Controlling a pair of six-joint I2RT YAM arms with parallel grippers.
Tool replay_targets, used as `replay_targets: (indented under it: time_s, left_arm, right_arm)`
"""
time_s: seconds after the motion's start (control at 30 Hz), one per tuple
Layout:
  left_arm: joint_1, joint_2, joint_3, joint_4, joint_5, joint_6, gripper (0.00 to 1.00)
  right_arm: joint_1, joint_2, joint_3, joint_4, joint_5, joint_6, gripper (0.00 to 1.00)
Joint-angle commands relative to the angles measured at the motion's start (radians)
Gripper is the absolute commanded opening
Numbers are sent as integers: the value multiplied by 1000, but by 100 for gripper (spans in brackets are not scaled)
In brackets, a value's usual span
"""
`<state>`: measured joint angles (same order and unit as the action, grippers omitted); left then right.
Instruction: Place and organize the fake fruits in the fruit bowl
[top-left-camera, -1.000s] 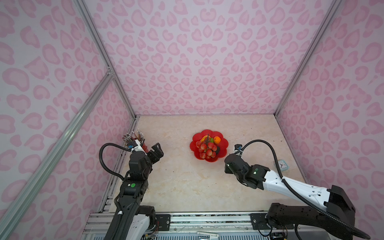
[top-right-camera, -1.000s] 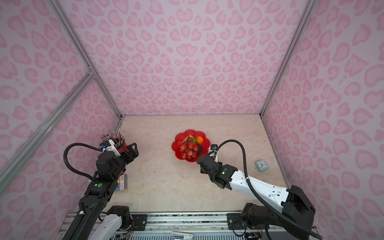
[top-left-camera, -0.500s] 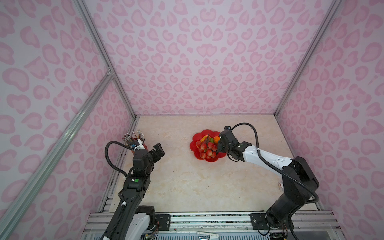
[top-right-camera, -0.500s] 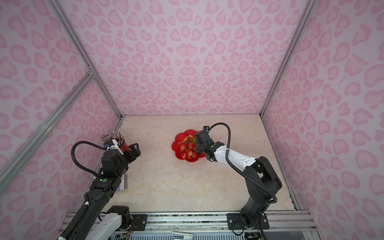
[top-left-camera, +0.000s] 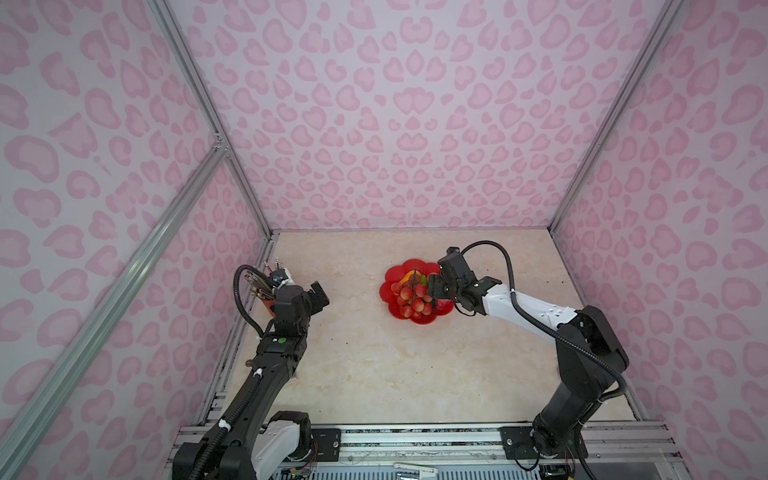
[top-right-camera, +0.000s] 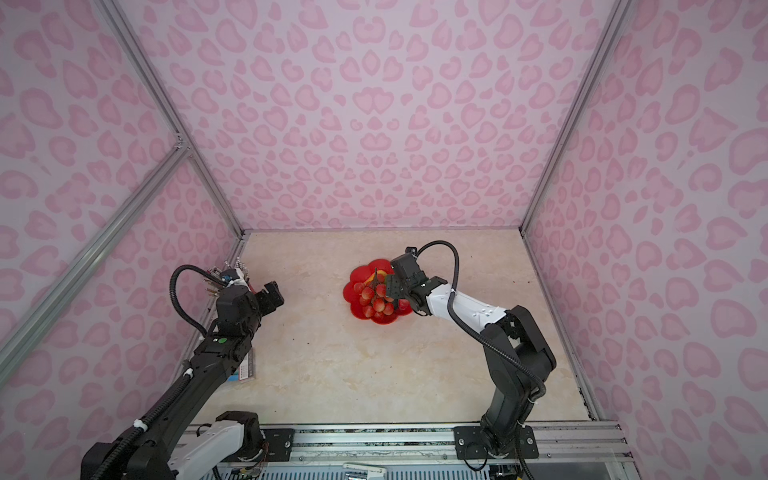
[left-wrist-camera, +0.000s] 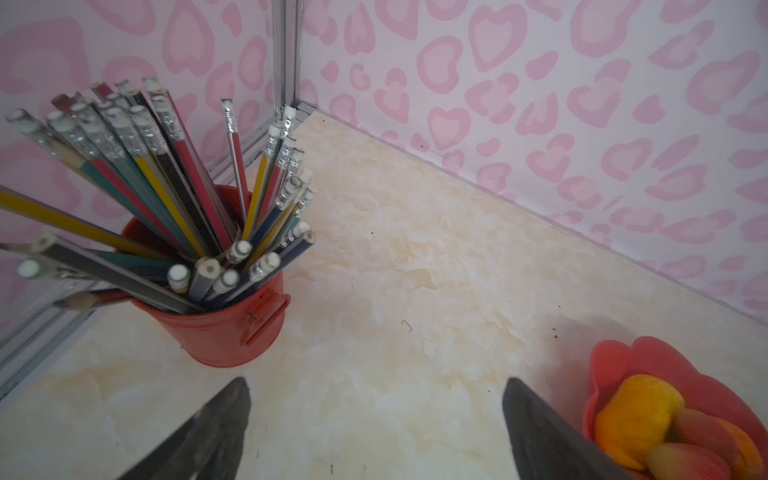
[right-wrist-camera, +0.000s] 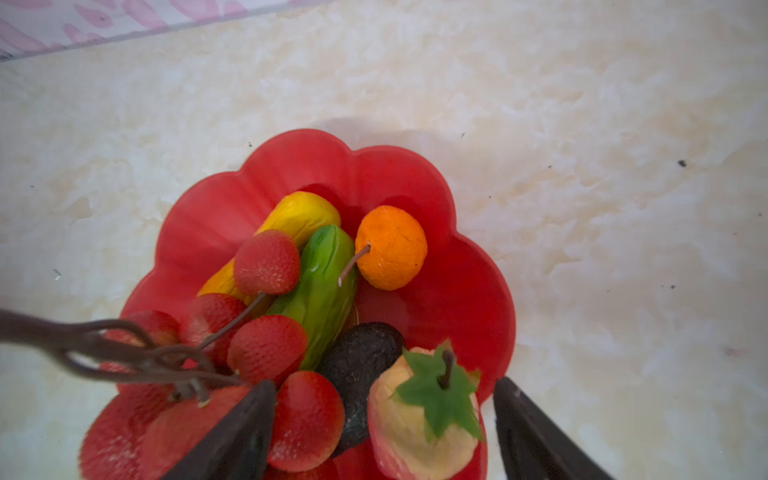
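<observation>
The fruit bowl (right-wrist-camera: 457, 291) is glossy red all over. In it, the gourd (right-wrist-camera: 299, 216) runs from yellow to orange, the oblong fruit (right-wrist-camera: 328, 274) is bright green, and the small orange (right-wrist-camera: 392, 249) is plain orange with a brown stalk. The avocado (right-wrist-camera: 357, 361) is nearly black and finely speckled. The strawberry (right-wrist-camera: 411, 428) shows pale cream shading to pinkish red, under a green leaf cap. The berry cluster (right-wrist-camera: 268, 347) is red and pitted, on dark brown stems.

The table (top-left-camera: 374, 365) is cream with faint tan marbling. The walls (top-left-camera: 395, 124) are pale lilac-pink, patterned with darker pink heart-like blotches. The pencil cup (left-wrist-camera: 224, 332) is red; its pencils (left-wrist-camera: 166, 187) are yellow, red, teal and dark blue, with silver bands and white erasers.
</observation>
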<state>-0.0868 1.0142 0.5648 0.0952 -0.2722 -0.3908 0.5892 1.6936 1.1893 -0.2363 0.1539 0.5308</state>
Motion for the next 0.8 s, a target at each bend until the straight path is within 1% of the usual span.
replay_targets:
  time_s: [0.0,0.07,0.17,0.2,0.27,0.33,0.4,0.43,0.47,0.53,0.57,0.6,0.63,0.67,0.77]
  left_arm:
    - [1,17,-39,161,-85,102,96]
    - [1,32,-82,262,-122,126,96]
    - [1,33,-213,504,-162,170,97]
    - [1,45,-237,559,-182,186,97]
    - [2,94,-244,603,-217,219,97]
    - [1,161,-233,632,-229,243,96]
    - [2,245,-236,695,-225,267,97]
    - [2,281,-244,739,-206,280,97]
    - [-5,323,-242,778,-198,308,97]
    - [-4,388,-242,850,-152,329,97]
    - [-3,422,-243,897,-143,337,97]
    - [8,406,-225,826,-110,327,97]
    - [21,410,-232,850,-98,319,97]
    - [31,419,-241,869,-77,311,97]
    - [53,444,-231,866,-43,296,97]
  right_arm:
    - [-4,-90,-38,-6,81,-60,98]
    - [-16,-188,-103,22,120,-113,99]
    - [-61,-358,-264,117,172,-203,99]
    - [-92,-419,-334,162,182,-223,99]
    - [-168,-547,-473,256,177,-250,99]
    - [-217,-674,-636,410,232,-329,99]
    - [-243,-762,-818,658,297,-485,99]
    - [-260,-773,-866,733,326,-509,99]
    - [-297,-771,-890,754,327,-509,99]
    - [-364,-740,-894,718,323,-466,99]
    - [-395,-716,-914,756,303,-474,99]
    - [-418,-691,-944,835,286,-487,99]
    - [-437,-668,-970,910,264,-491,99]
    - [-468,-636,-986,980,216,-499,99]
    - [-519,-496,-979,1132,89,-527,99]
